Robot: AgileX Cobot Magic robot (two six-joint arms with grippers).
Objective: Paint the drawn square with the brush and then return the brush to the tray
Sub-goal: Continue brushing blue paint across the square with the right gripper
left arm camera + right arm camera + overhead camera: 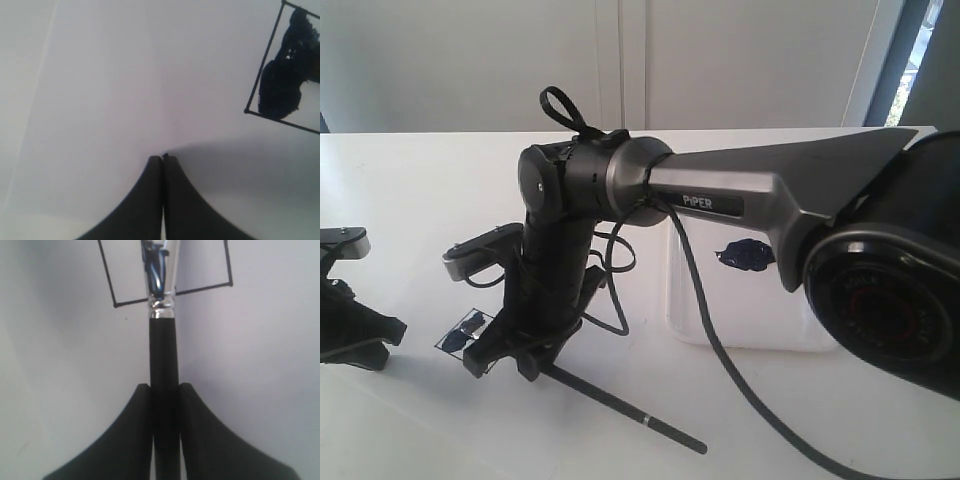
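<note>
White wall panels (470, 60) are seen behind a white bench (420, 180). Toward the left side of the bench, well away from its far edge, the drawn square (470, 330) is found on white paper, and a dark blue-black smear (285, 80) is seen inside its thin outline. The brush (164, 350) is clamped by its black handle in the right gripper (165, 387), with the paint-streaked silver ferrule (161, 280) held over the square; whether the bristles touch the paper cannot be told. The tray (740, 320) is set toward the right side of the bench, well apart from the square, and a dark paint blob (745, 257) is carried on it. The left gripper (162, 157) is held over bare paper beside the square, its fingers pressed together with nothing between them.
</note>
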